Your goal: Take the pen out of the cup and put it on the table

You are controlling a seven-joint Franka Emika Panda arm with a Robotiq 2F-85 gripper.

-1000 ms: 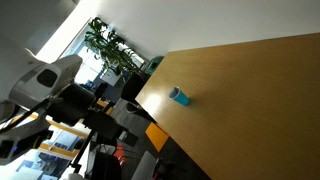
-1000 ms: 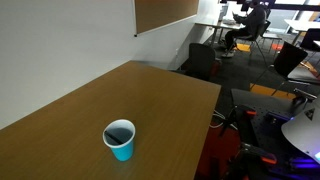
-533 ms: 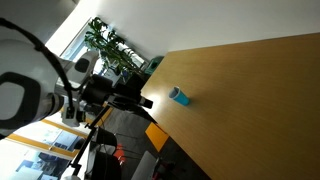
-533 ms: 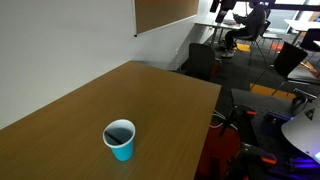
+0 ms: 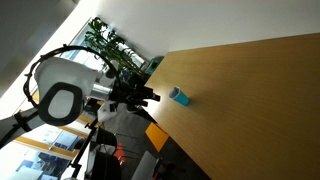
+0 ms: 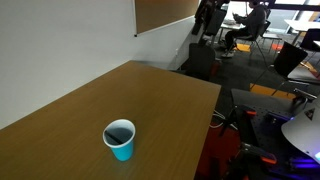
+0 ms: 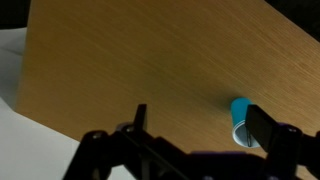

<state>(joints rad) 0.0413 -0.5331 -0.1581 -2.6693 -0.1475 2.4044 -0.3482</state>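
Observation:
The light-blue cup (image 5: 178,96) stands near the table's edge, also in an exterior view (image 6: 119,140) and the wrist view (image 7: 239,115). The pen shows only as a thin dark line in the cup's mouth (image 7: 247,134); in one exterior view I cannot make it out. My gripper (image 5: 150,96) is open and empty, high above the table and a short way from the cup. It enters the top of an exterior view (image 6: 206,18). In the wrist view the gripper (image 7: 200,110) has its jaws spread, with the right finger (image 7: 268,130) overlapping the cup.
The light wood table (image 5: 250,100) has a dark edge (image 6: 205,130). Office chairs (image 6: 205,60) and desks stand beyond it. A potted plant (image 5: 108,45) is behind the arm. A white wall with a board (image 6: 165,12) borders the table.
The arm has swung in from off the table toward the cup. The gripper has now entered the top of the exterior view that looks down on the cup.

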